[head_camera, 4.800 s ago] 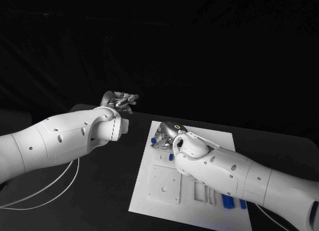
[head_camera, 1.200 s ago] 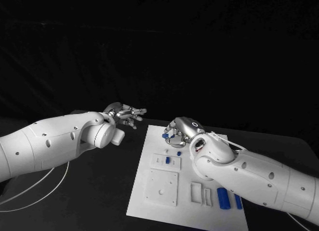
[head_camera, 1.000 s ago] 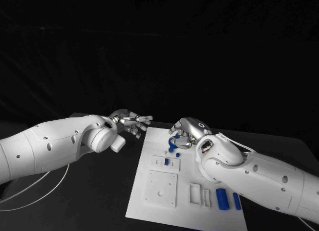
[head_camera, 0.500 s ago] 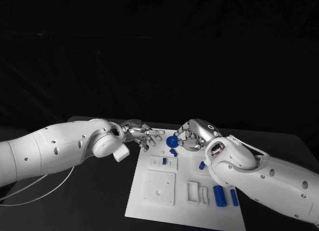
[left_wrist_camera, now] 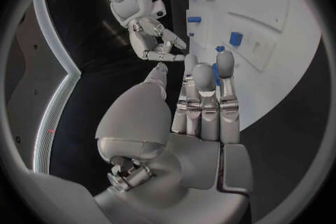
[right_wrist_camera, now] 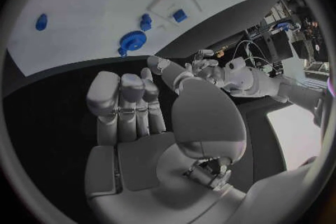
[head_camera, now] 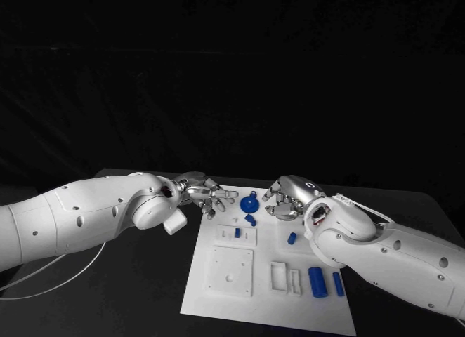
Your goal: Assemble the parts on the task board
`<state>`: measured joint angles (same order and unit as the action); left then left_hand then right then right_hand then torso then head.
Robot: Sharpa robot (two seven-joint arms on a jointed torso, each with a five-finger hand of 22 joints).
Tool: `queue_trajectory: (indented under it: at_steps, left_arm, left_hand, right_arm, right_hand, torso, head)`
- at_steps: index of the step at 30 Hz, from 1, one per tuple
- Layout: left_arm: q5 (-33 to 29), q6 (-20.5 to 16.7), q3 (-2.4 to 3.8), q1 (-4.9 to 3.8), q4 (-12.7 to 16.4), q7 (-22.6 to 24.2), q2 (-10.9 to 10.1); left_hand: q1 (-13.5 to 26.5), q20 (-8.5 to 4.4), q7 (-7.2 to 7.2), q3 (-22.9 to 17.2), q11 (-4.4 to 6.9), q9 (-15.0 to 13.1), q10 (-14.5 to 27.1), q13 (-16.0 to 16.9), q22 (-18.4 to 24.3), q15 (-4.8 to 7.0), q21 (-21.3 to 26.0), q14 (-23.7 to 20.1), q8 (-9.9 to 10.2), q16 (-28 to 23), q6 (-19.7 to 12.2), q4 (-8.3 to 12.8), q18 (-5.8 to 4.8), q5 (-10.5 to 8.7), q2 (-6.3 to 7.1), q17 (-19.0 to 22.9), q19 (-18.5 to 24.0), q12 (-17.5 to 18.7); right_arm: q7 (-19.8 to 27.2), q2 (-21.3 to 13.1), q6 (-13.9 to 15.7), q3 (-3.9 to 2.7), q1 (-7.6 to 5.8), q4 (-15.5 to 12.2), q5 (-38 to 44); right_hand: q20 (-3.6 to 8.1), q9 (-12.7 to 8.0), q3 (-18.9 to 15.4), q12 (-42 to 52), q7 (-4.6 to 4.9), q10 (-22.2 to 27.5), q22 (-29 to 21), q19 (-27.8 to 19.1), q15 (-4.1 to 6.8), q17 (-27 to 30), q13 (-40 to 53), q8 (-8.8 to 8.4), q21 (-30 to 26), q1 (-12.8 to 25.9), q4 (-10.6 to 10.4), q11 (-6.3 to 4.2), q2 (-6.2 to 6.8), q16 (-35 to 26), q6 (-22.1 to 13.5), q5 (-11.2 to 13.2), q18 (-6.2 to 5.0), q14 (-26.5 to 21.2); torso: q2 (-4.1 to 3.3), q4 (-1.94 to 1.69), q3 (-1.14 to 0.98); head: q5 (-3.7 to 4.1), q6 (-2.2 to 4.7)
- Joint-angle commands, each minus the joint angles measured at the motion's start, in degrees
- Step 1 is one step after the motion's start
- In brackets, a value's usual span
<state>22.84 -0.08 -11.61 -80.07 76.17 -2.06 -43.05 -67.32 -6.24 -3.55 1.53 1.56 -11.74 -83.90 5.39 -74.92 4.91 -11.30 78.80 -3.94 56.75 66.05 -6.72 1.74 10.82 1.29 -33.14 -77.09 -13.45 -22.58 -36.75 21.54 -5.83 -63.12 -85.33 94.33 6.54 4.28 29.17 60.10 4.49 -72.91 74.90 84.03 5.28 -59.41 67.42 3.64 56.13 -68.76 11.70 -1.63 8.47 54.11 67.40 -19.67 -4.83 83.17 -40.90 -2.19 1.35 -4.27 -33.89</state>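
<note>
The white task board (head_camera: pixel 263 302) lies in the middle of the black table. A blue gear (head_camera: pixel 251 206) stands at its far end, between my two hands. My left hand (head_camera: pixel 204 196) hovers at the board's far left corner with fingers spread and nothing in them. Just right of the gear, my right hand (head_camera: pixel 289 200) is empty too. The right wrist view shows the gear (right_wrist_camera: pixel 131 41) on the board (right_wrist_camera: pixel 84 17), a gap away from my right hand (right_wrist_camera: pixel 129 106). Small blue parts (head_camera: pixel 237 232) (head_camera: pixel 291 239) and a blue cylinder (head_camera: pixel 315 281) also lie on the board.
A slimmer blue cylinder (head_camera: pixel 337 283) lies beside the thick one near the board's right edge. White raised blocks (head_camera: pixel 232 265) and slotted holders (head_camera: pixel 278 276) sit on the near half. Both white forearms flank the board; black table surrounds it.
My right hand carried the blue gear to the board's far end, let it go and drew slightly right. My left hand moved in toward the board with fingers spread.
</note>
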Motion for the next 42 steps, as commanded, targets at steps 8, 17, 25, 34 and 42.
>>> queue_trajectory:
  at_steps: [8, 17, 25, 34, 42]
  left_arm:
    - [-2.51, -7.94, 0.01, 0.0, 0.31, 5.94, -0.41]
    - [-4.15, -11.1, 0.01, 0.0, 0.53, 8.03, -0.71]
    - [-4.51, -11.91, 0.01, -0.01, 0.68, 8.62, -0.73]
    - [-4.57, -11.6, 0.02, -0.02, 0.69, 8.49, -0.67]
    - [-4.58, -11.09, 0.02, -0.02, 0.65, 8.26, -0.67]
  left_hand:
    - [-4.35, 0.82, -0.79, 0.27, -1.07, 2.65, -0.56, -1.33, -0.26, -0.71, 1.76, -1.59, 0.21, -2.33, -1.84, 2.47, 0.31, 1.28, -1.59, 1.22, 1.21, 4.71]
    - [-5.6, 1.14, -1.0, 0.79, -1.39, 3.56, 0.26, -1.37, 0.16, -0.98, 3.11, -1.87, 0.14, -2.93, -2.22, 3.52, 0.49, 1.65, -2.34, 1.61, 1.04, 5.83]
    - [-5.82, 1.15, -0.97, 0.78, -1.39, 3.62, 0.38, -1.39, 0.15, -0.99, 3.25, -1.87, 0.13, -2.95, -2.2, 3.71, 0.49, 1.67, -2.51, 1.64, 0.95, 5.97]
    - [-5.74, 1.15, -1.05, 1.01, -1.45, 3.79, 0.41, -1.37, 0.04, -1.0, 3.55, -1.8, 0.13, -2.88, -2.39, 3.76, 0.51, 1.38, -2.76, 1.63, 0.72, 6.11]
    - [-5.66, 1.15, -1.01, 1.19, -1.43, 3.79, 0.34, -1.36, -0.08, -0.99, 3.7, -1.79, 0.11, -2.77, -2.3, 3.72, 0.52, 1.06, -2.87, 1.57, 0.61, 6.09]
  right_arm:
    - [10.81, 3.01, -7.5, 0.45, -0.2, 5.63, 3.93]
    - [16.55, 5.81, -9.29, 1.49, -0.83, 11.16, 5.9]
    - [19.76, 7.54, -10.76, 2.57, -1.24, 14.22, 7.27]
    - [19.95, 8.08, -11.74, 3.16, -1.46, 15.54, 8.7]
    - [19.08, 8.19, -12.48, 3.3, -1.57, 15.88, 9.97]
  right_hand:
    - [-0.41, -0.39, 3.59, 0.64, -0.57, 0.3, 6.81, 2.45, -0.17, 0.19, 0.3, -0.04, -0.57, -1.77, 1.53, -0.47, -1.23, 0.23, -0.28, 4.12, 0.92, 0.06]
    - [0.59, -0.61, 7.14, 1.16, -2.1, 0.86, 6.66, 2.14, 0.72, 0.53, 0.41, -0.08, -1.08, -0.6, 1.34, -1.78, -2.27, 0.03, -3.37, 7.48, 1.64, -0.16]
    - [0.84, -0.7, 13.13, 3.07, -3.28, 1.57, 6.66, 2.02, 0.95, 0.43, 1.06, -0.08, -1.16, 1.34, 2.17, -2.1, -3.27, 0.28, -5.87, 7.01, 1.55, -0.37]
    - [1.6, -0.69, 25.94, 6.21, -5.54, 1.29, 6.78, 1.69, 1.77, -0.36, 1.95, -0.07, 0.74, 9.48, 3.98, -3.09, -6.41, 1.26, -9.03, 6.81, 1.48, -0.4]
    - [1.81, -0.69, 28.82, 7.65, -6.28, 0.76, 6.93, 1.64, 2.0, -0.99, 2.51, -0.07, 2.15, 11.18, 4.56, -3.46, -6.99, 2.0, -9.82, 6.98, 1.44, -0.26]
  torso:
    - [-0.15, -0.34, 0.05]
    - [-0.44, -0.76, 0.25]
    - [-0.81, -1.18, 0.36]
    - [-0.85, -1.32, 0.4]
    - [-0.78, -1.24, 0.35]
  head:
    - [0.42, -0.47]
    - [0.35, -0.63]
    - [0.65, -0.77]
    - [0.71, -0.8]
    - [0.51, -1.07]
